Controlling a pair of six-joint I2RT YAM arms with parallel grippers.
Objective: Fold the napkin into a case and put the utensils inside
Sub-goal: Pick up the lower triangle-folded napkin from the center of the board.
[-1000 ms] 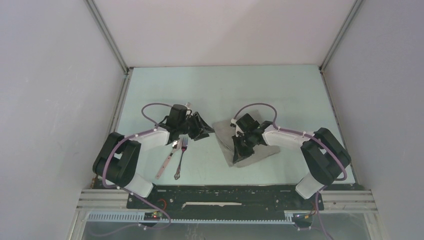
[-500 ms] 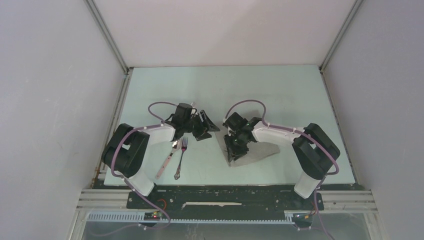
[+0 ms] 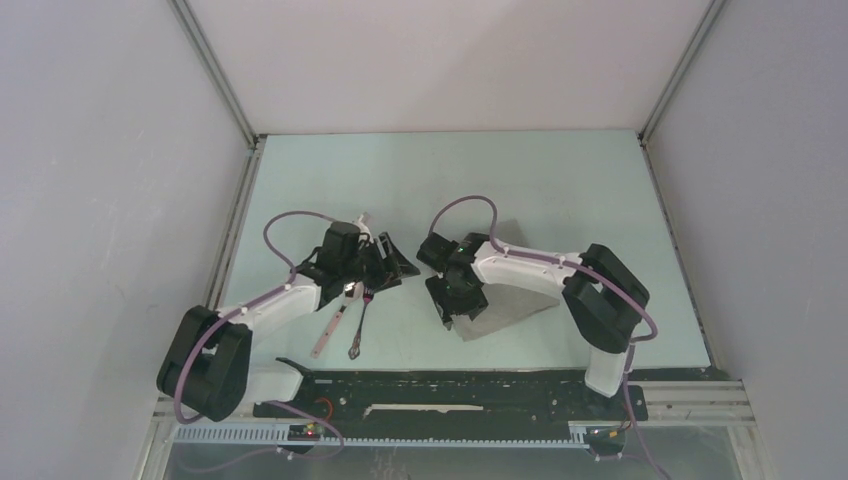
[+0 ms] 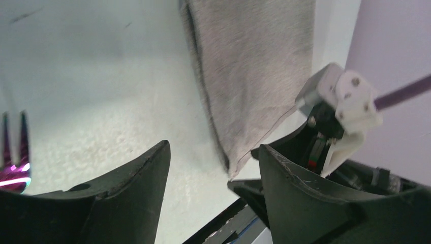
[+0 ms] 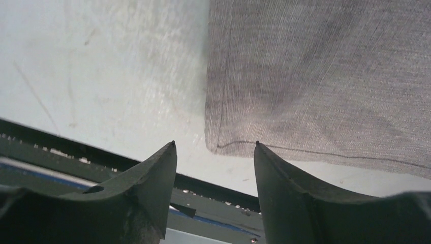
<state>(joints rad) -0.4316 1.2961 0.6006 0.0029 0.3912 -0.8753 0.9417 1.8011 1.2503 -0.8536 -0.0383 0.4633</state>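
Both arms have shifted in the last second: the right gripper [image 3: 452, 308] slid leftward across the napkin [image 3: 515, 305] to its left near corner and its jaws went from pinched to spread, while the left gripper [image 3: 393, 265] pulled back a bit from the napkin toward the utensils. So right now both are released, nothing between the fingers. The right wrist view shows the right gripper [image 5: 214, 145] with just the napkin [image 5: 325, 76] corner and table beyond the gap. Same story on the left gripper [image 4: 213, 147]: fingers apart, looking at the napkin [image 4: 254, 71] point. The napkin itself is a folded grey wedge lying flat on the pale green table [image 3: 450, 180], partly under the right arm [image 3: 530, 270]. Left of the napkin, well apart from it, the fork [image 3: 360, 322] and the spoon [image 3: 330, 322] lie side by side, tines and bowl end just beside the left fingers; the fork tines [image 4: 15, 147] peek into the left wrist view too. Room-wise, plain pale walls [image 3: 100, 200] box the table in on three sides. The napkin's near corner sits close to the table's front edge, where the black base plate [image 3: 450, 385] runs. Its right corner stops short of the right wall. The biggest open stretch of tabletop is beyond the napkin, toward the back wall.
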